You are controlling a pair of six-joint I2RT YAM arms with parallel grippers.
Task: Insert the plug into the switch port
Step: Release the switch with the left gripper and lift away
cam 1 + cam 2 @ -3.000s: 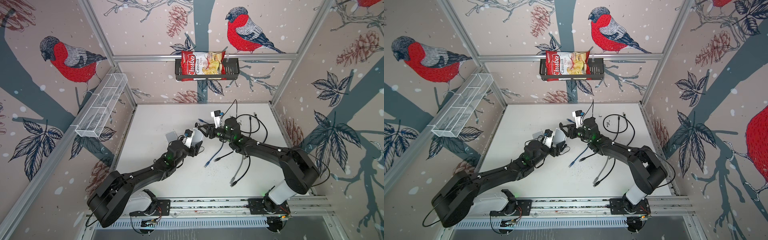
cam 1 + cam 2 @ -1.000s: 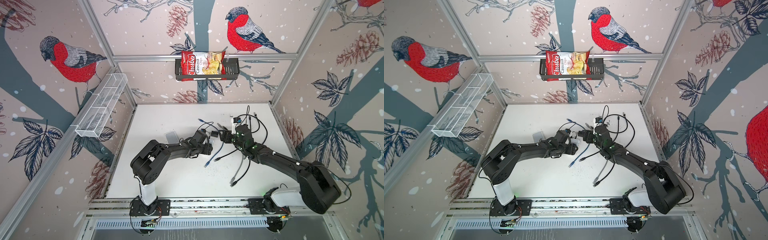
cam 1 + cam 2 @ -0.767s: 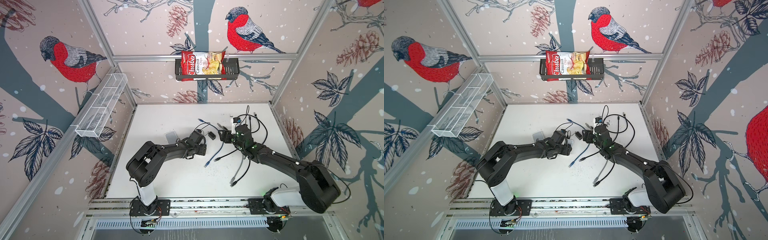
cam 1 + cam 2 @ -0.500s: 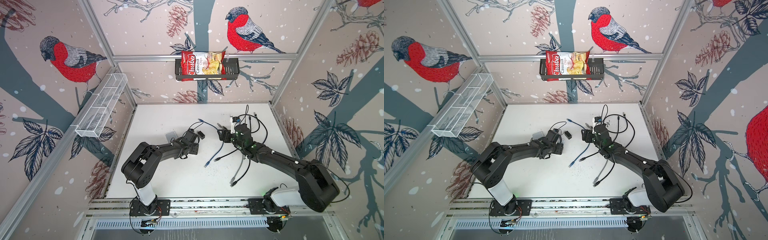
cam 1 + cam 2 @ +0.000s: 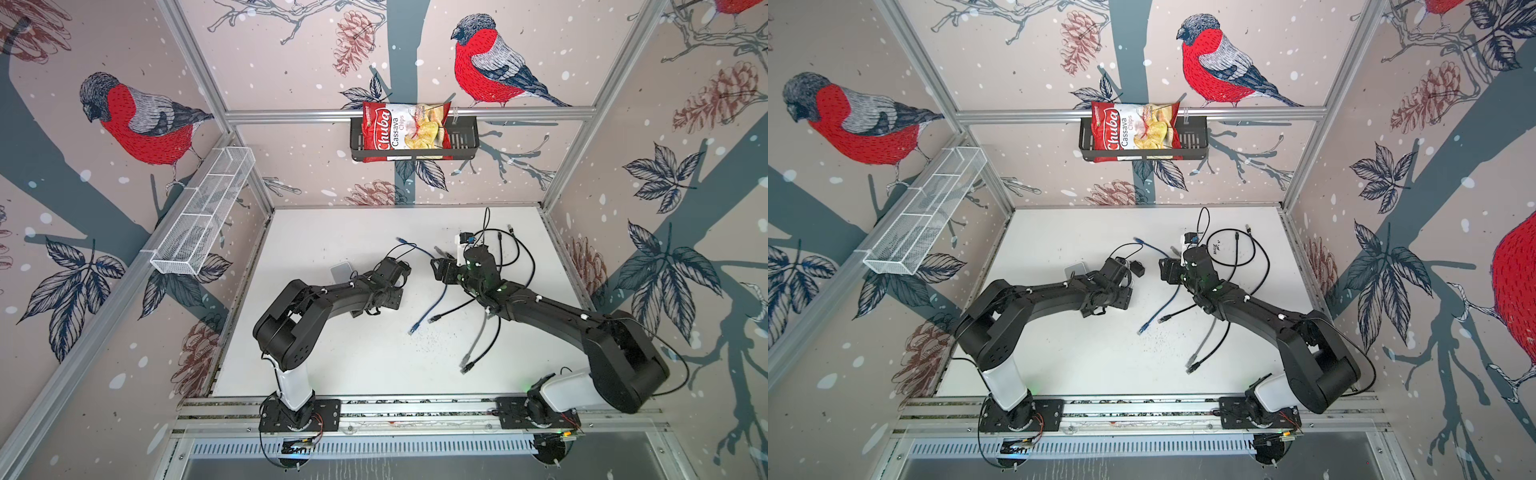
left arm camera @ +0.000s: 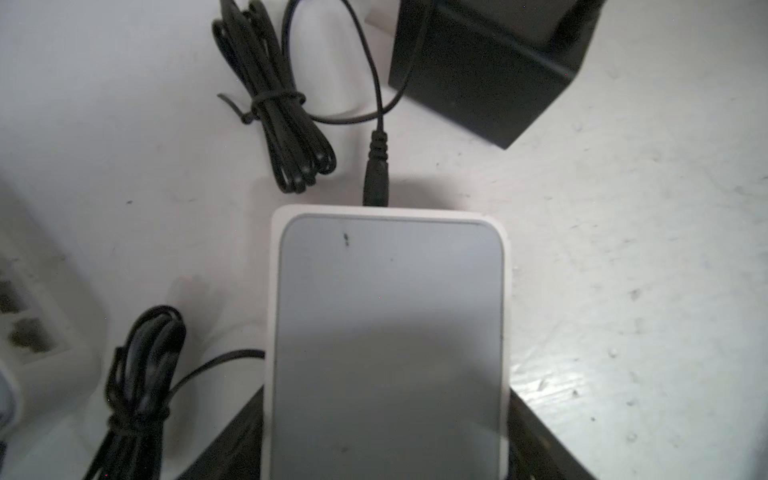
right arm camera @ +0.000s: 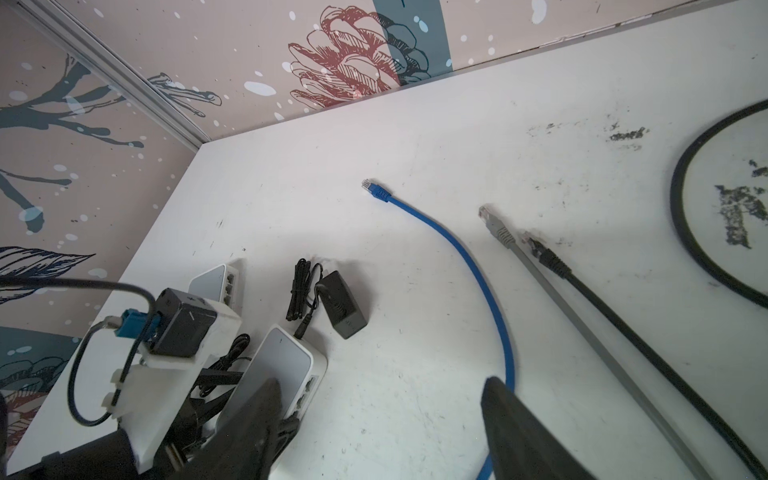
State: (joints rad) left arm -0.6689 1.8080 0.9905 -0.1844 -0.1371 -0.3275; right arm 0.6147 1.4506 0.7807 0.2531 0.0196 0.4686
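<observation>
Left tool (image 6: 388, 419) grips the flat white network switch with a grey top (image 6: 390, 316) by its two long sides; its dark jaws show on both sides of the case. In a top view this tool is low over the white bench (image 5: 332, 232), at about 9 o'clock from the bench centre. A second white switch (image 7: 216, 278) lies just beside it, at 10 o'clock from the tool in both top views.

The small black barrel plug (image 6: 376, 183) stands with its tip at the short edge of the held switch, touching it. Whether it is pushed in fully, I cannot tell. Its thin black cord leads to the black box-shaped power adapter (image 6: 486, 75), which rests on the bench near the switch, at about 1 o'clock from the left tool in a top view. The tied bundle of black cord (image 6: 286, 124) lies beside the plug.

A blue network cable (image 7: 469, 266) runs over the bench centre, from about 12 o'clock down to 6 o'clock. A grey network cable (image 7: 498, 230) and a black network cable (image 7: 548, 259) lie just beside it, on the side of the right arm.

Right tool (image 7: 382, 382) is open and empty, above the bench at about 2 o'clock from the centre, apart from the switch and the plug.
</observation>
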